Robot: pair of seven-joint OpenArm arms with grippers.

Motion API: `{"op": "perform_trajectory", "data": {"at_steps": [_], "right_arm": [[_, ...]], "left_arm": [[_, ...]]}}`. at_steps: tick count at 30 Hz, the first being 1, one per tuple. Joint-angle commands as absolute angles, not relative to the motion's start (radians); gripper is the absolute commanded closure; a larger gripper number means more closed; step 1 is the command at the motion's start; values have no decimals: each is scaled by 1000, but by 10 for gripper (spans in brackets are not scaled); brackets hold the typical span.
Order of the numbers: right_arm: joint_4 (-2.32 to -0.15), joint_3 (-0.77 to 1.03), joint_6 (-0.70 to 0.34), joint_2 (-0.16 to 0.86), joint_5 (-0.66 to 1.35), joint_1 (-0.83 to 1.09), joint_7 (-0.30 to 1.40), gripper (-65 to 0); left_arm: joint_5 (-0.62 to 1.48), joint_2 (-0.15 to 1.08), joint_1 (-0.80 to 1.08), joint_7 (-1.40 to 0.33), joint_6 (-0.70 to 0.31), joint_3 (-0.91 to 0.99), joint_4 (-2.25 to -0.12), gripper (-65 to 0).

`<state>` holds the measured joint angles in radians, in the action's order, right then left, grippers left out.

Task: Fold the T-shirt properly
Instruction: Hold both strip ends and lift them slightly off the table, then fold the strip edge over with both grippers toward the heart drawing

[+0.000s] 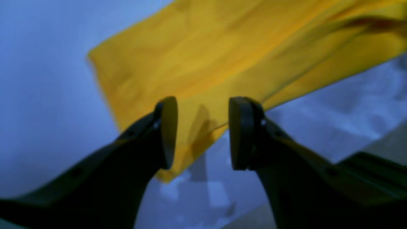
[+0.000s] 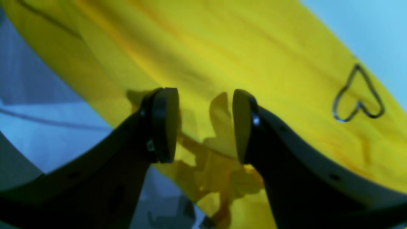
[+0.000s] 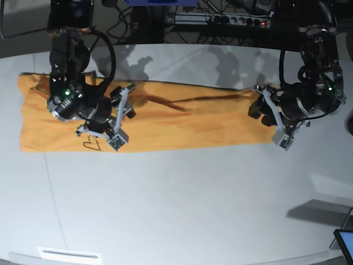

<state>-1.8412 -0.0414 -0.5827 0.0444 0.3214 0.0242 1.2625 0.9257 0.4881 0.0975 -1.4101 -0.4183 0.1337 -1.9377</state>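
The orange-yellow T-shirt (image 3: 193, 127) lies on the table as a long flat strip running left to right, with a dark crease along its middle. Its small dark heart outline (image 3: 91, 145) is near the front left edge and also shows in the right wrist view (image 2: 357, 95). My right gripper (image 3: 122, 116) is open and empty, well above the shirt's left part (image 2: 238, 47), with its jaws (image 2: 205, 125) apart over the cloth. My left gripper (image 3: 271, 118) is open and empty at the shirt's right end, over a corner of the cloth (image 1: 222, 47); its jaws (image 1: 203, 133) hold nothing. The neck tag is not visible.
The white table (image 3: 193, 210) extends toward the front of the shirt. Cables and a power strip (image 3: 220, 19) lie beyond the table's back edge. A screen corner (image 3: 345, 240) shows at the bottom right.
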Motion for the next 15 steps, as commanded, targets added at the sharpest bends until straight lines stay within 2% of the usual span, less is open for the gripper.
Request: {"op": "perform_trajectory", "data": {"at_steps": [1, 4, 11, 15], "right_arm": [[-1857, -42, -582, 44, 334, 8, 1248, -270], [-1857, -47, -582, 41, 338, 8, 1250, -270], [-1862, -206, -582, 35, 338, 12, 1242, -270], [-1862, -219, -582, 33, 335, 7, 1241, -270]], "left_arm": [[920, 509, 84, -1396, -414, 186, -1952, -260], [917, 490, 39, -1396, -412, 246, -1929, -259], [917, 495, -53, -1396, -412, 249, -1719, -257], [917, 486, -76, -1396, -412, 246, -1670, -257]]}}
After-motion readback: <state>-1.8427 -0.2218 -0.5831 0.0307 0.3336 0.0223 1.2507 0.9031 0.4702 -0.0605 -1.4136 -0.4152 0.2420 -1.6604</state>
